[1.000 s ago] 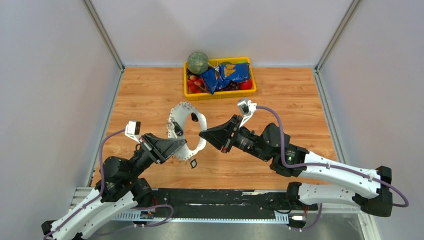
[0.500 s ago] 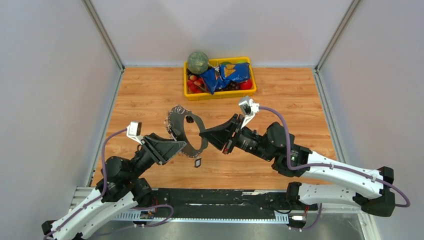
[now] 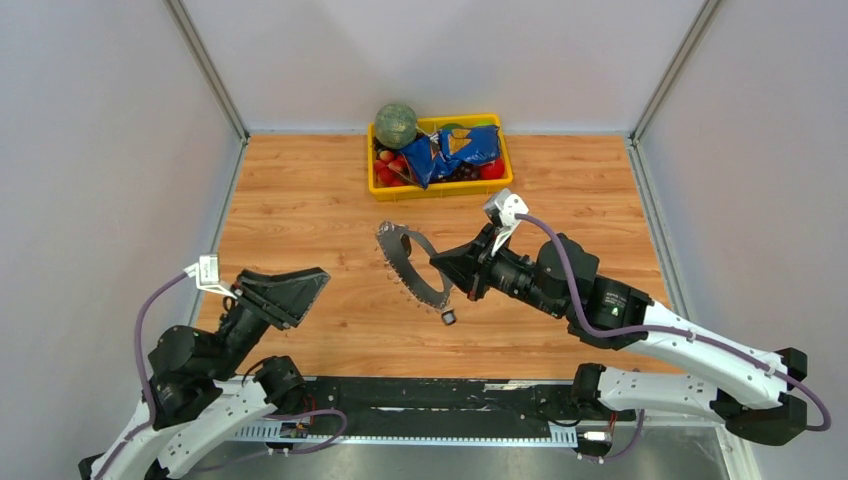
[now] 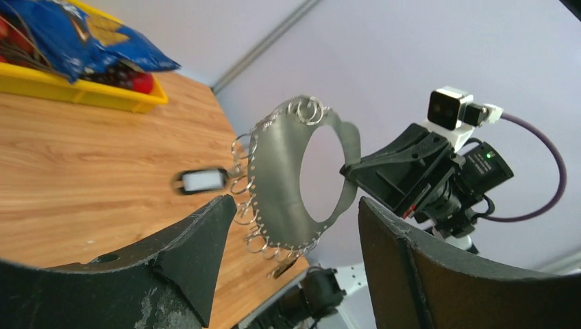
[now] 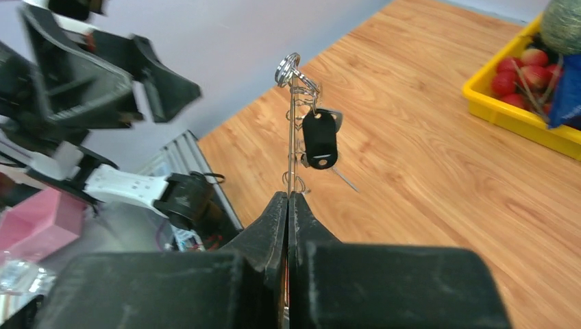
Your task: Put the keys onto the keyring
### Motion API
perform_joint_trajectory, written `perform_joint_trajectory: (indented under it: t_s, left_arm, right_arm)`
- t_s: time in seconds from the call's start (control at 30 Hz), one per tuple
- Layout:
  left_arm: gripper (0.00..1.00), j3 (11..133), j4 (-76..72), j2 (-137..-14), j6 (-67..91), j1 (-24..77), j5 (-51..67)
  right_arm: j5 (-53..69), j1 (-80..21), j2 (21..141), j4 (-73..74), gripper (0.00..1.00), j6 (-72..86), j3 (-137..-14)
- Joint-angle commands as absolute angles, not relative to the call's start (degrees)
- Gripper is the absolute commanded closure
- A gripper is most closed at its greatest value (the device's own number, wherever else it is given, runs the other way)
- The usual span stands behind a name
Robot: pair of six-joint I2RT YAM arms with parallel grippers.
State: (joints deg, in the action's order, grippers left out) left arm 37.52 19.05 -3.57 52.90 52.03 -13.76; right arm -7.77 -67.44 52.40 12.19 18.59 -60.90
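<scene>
My right pincer is clamped shut on the edge of the keyring. It holds the ring upright in the air over the middle of the tabletop, with the flat of the loop facing my left arm. My left pincer stands wide with nothing in it, well apart from the ring at about 8 o'clock of it in the overhead view.

At least two keys with black heads hang from the ring's fringe of small rings. One is blurred in the left wrist view, so I judge it is swinging. I read this as the gap between one key going on and the next being fetched.

For the next move I need my left arm to find and pick up another key while my right keeps the ring still. I would hold the ring at an angle that offers a free link toward 8 o'clock.

I see no loose key on the bare wood. The yellow tray at 12 o'clock is too cluttered to tell whether a key lies in it.

My count is one keyring, at least two keys in sight, two pincers and one tray.
</scene>
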Motion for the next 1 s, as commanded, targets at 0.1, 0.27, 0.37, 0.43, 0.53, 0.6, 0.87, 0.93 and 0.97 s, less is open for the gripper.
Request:
perform_joint_trajectory:
  t_s: [0.1,0.27,0.37,0.43,0.53,0.6,0.87,0.93,0.97]
  left_arm:
    - [0.23,43.14,27.17,-2.85,44.47,52.1,-21.57]
    - [0.22,43.74,27.62,-3.01,42.49,52.1,-22.34]
    - [0.21,43.33,26.8,-3.85,41.53,52.12,-21.76]
    - [0.21,43.2,26.27,-4.87,40.78,52.12,-20.98]
    - [0.21,43.11,25.35,-6.99,39.32,52.12,-19.42]
    - [0.21,42.65,24.58,-7.98,38.75,52.06,-18.69]
    - [0.2,38.71,20.05,-10.36,38.1,52.04,-15.17]
    - [0.19,38.34,19.48,-10.86,37.88,52.09,-14.74]
    - [0.19,38.24,19.2,-11.26,37.7,52.11,-14.52]
  right_arm:
    - [-7.11,-64.75,53.91,22.25,1.0,11.3,-65.29]
    - [-4.59,-63.31,56.07,26.47,1.0,7.59,-65.53]
    - [-2.68,-62.77,57.9,28.74,1.0,5.34,-64.95]
    - [-1.61,-62.61,59.21,29.58,1.0,4.77,-64.35]
    - [-1.77,-62.42,61.06,29.72,1.0,4.43,-63.28]
    - [-2.76,-61.76,62.32,29.53,1.0,3.68,-62.76]
    - [7.94,-52.87,66.7,20.85,1.0,4.41,-56.8]
    - [9.8,-51.73,68.57,18.57,1.0,5.26,-56.19]
    - [10.63,-51.36,69.68,17.75,1.0,5.66,-56.17]
